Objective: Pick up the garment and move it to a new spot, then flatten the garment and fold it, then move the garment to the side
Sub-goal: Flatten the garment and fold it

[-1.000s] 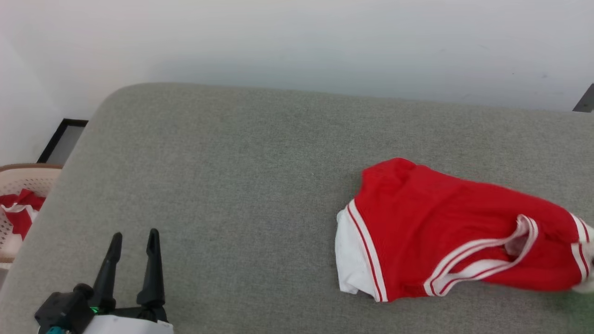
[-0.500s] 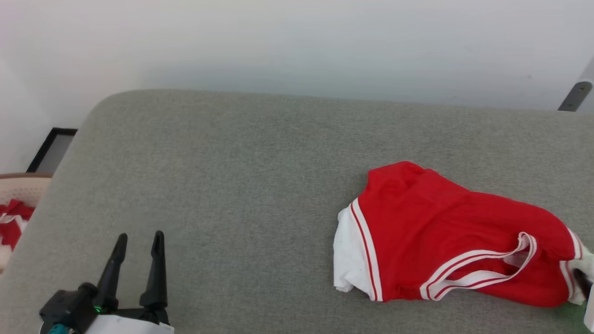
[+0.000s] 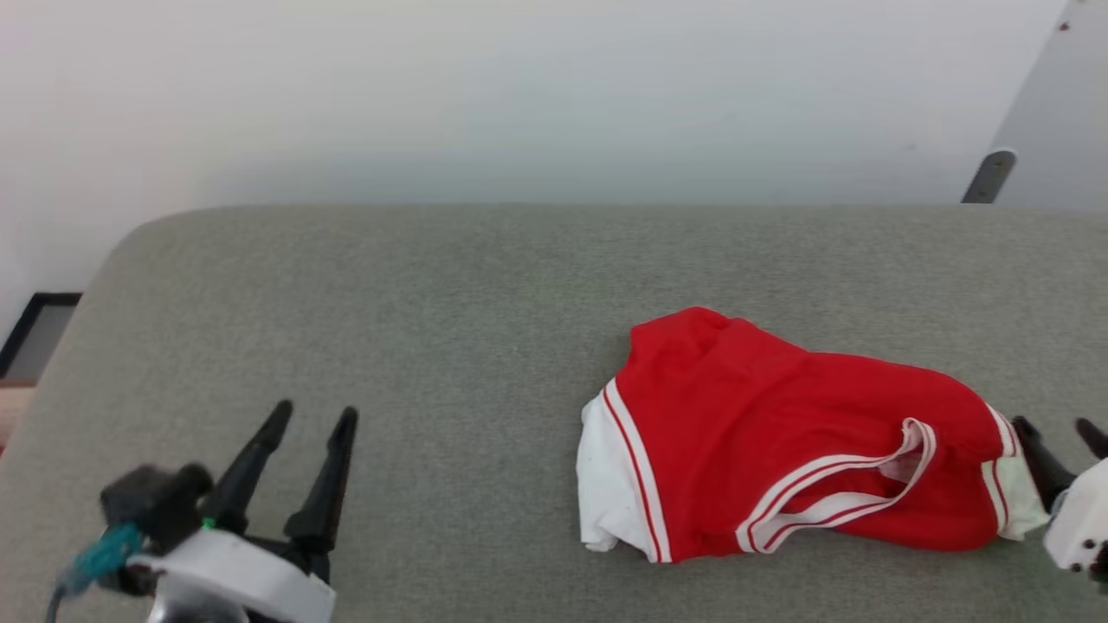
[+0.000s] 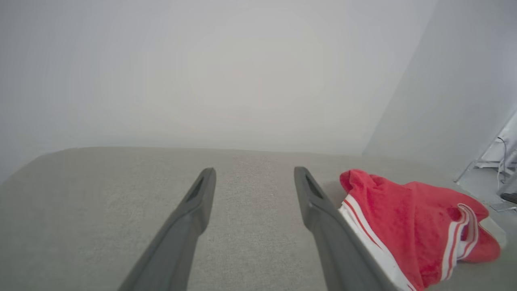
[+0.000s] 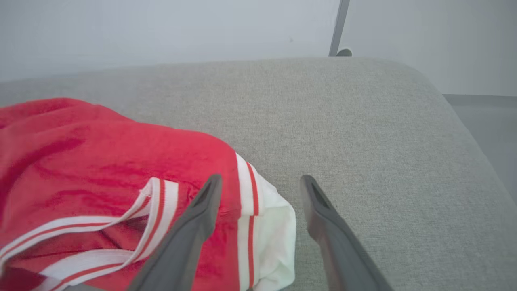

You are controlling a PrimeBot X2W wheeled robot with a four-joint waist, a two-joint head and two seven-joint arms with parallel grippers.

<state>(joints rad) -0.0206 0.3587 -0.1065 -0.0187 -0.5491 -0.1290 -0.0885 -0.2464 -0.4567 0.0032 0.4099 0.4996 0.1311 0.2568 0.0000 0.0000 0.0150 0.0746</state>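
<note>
garment point(image 3: 779, 433): crumpled on grey cushion point(image 3: 450, 285), right of centre | right fingers point(image 3: 1037, 459): spread wide, white sleeve end loose between them | left fingers point(image 3: 329, 476): spread wide, well left of garment

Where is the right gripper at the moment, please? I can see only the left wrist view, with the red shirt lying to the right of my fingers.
Observer: The right gripper is at the garment's far end, by the white sleeve end.
Operator: Is it gripping that sleeve?
Observer: No. In the right wrist view its jaws stand open, and the sleeve end lies between the fingers.
Operator: My right finger seems to overlap the shirt. Is it touching?
Observer: No. The head view shows the left gripper well apart from it, with bare grey cushion between them.
</note>
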